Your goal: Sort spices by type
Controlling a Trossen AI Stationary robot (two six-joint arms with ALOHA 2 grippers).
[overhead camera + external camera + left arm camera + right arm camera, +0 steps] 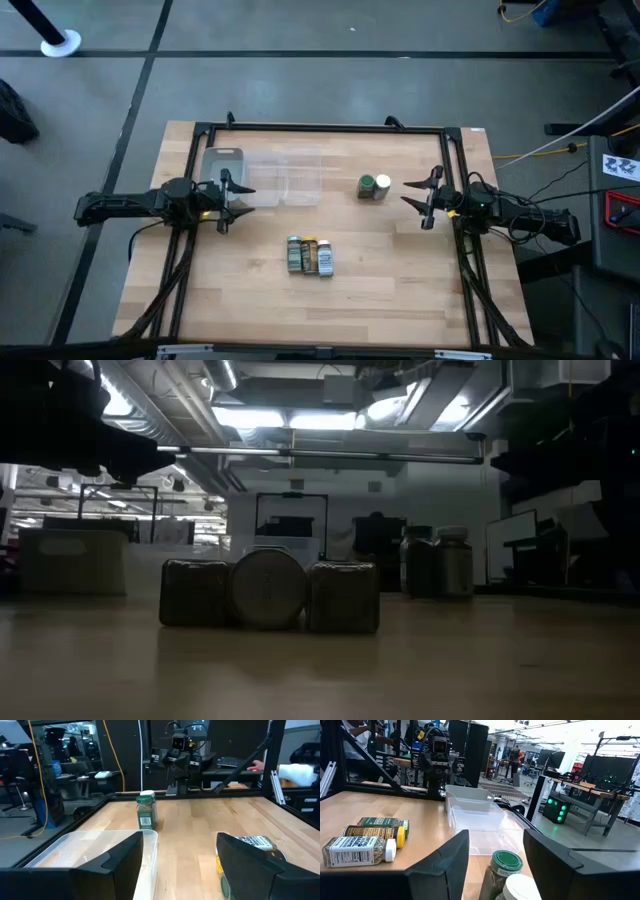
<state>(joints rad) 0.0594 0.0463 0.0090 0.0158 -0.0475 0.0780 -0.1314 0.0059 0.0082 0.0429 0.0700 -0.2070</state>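
While nothing is held: sorting barely begun.
Left gripper (236,189): spread, by bins (262,176).
Right gripper (421,197): empty, fingers apart, near upright jars (375,187).
Next: pick one lying jar (309,256).

Bare table (400,270) around lying jars (309,256)

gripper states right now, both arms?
left gripper: open, empty, by the clear containers.
right gripper: open, empty, near two upright jars.
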